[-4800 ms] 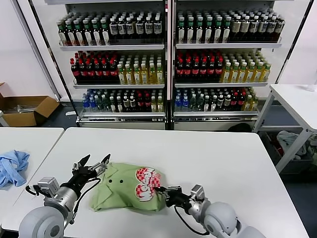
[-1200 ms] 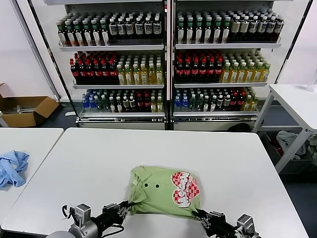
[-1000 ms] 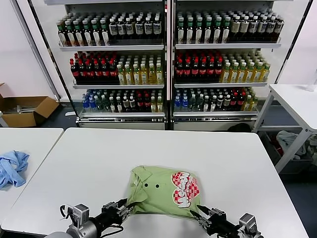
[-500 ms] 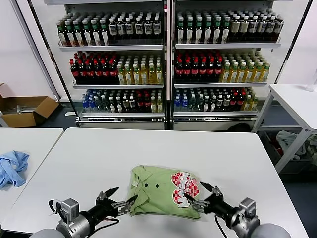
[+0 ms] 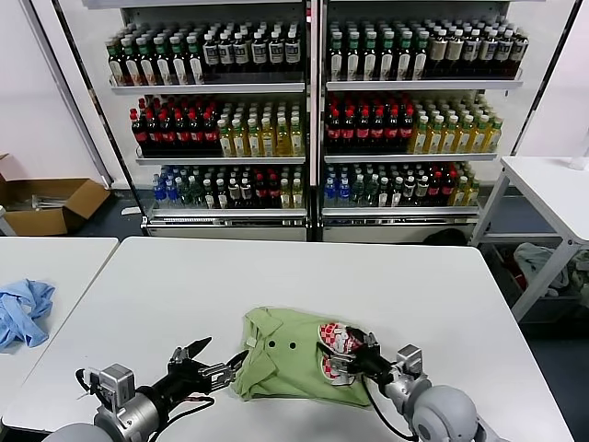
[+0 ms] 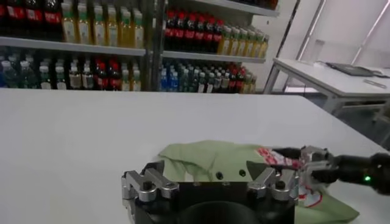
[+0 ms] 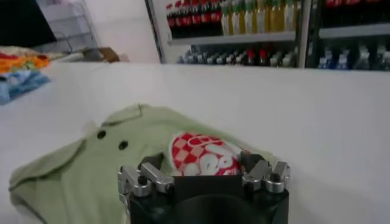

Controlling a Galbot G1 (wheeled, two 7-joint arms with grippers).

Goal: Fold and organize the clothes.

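You see the light green polo shirt (image 5: 294,366) lying folded into a compact bundle on the white table (image 5: 304,285), at the near part of it, between your two grippers. Its collar and small dark buttons face up, and the red-and-white checkered print (image 5: 337,348) is on the side nearer to your right gripper.

Your left gripper (image 5: 213,364) is well above the table, just beside the shirt's left edge. Its fingers are spread wide and hold nothing; one fingertip points toward the shirt's edge, but you cannot tell if it touches the cloth. In the left wrist view the shirt (image 6: 244,173) lies directly ahead of this gripper (image 6: 210,182).

Your right gripper (image 5: 354,352) is over the shirt, above the checkered print, with its fingers also spread and nothing pinched between them. In the right wrist view the print (image 7: 204,153) sits right in front of the gripper (image 7: 204,173).

Well apart from your left gripper, on the neighbouring table, lies a light blue cloth (image 5: 23,311).
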